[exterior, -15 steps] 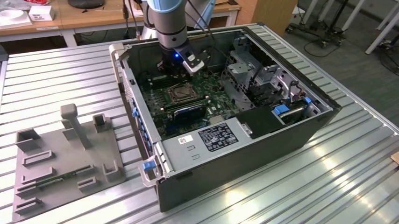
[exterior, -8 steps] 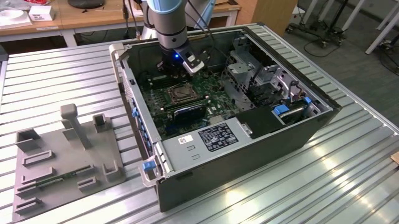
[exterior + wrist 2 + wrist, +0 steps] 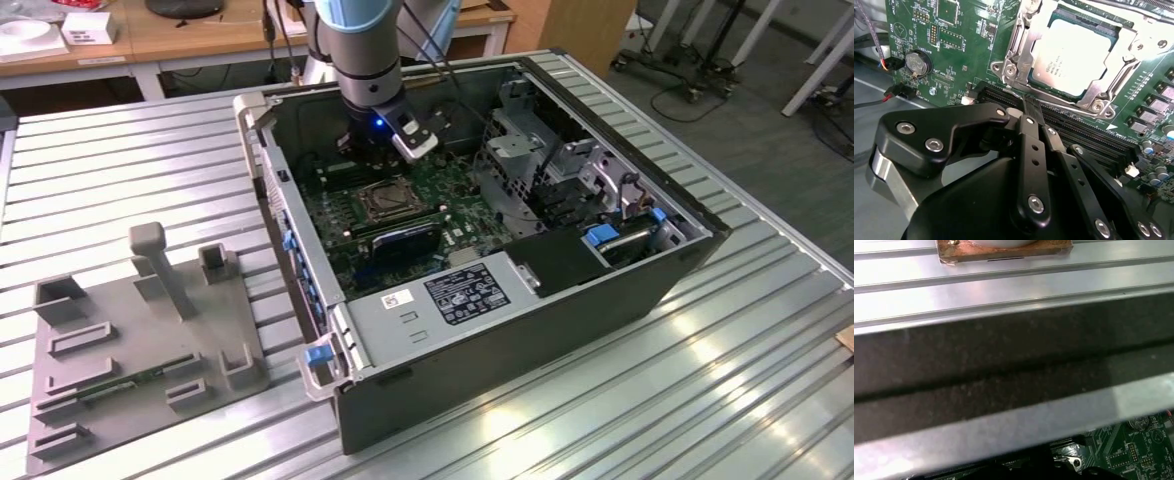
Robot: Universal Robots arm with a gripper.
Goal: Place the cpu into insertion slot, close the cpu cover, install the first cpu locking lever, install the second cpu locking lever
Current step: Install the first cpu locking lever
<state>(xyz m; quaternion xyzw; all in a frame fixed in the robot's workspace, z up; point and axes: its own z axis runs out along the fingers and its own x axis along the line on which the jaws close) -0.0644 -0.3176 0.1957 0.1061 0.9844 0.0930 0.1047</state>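
The cpu [image 3: 1074,55] lies flat in the insertion slot, pale grey face up. The cpu cover [image 3: 1021,47], a silvery metal frame, lies down around it, with screws at its corners. In the exterior view the socket [image 3: 380,200] sits in the middle of the green motherboard inside the open computer case. My gripper [image 3: 1030,106] hangs just beside the socket's edge, over the black memory slots [image 3: 1079,130]. Its black fingers [image 3: 1029,125] are pressed together with nothing between them. In the exterior view the gripper [image 3: 354,158] is low inside the case, behind the socket.
The case walls [image 3: 287,200] ring the board closely. A grey box with a white label [image 3: 441,295] and a drive cage [image 3: 534,160] stand inside. A coin battery [image 3: 918,62] and cables lie near the gripper. A grey fixture plate [image 3: 134,340] sits on the slatted table at the exterior view's left.
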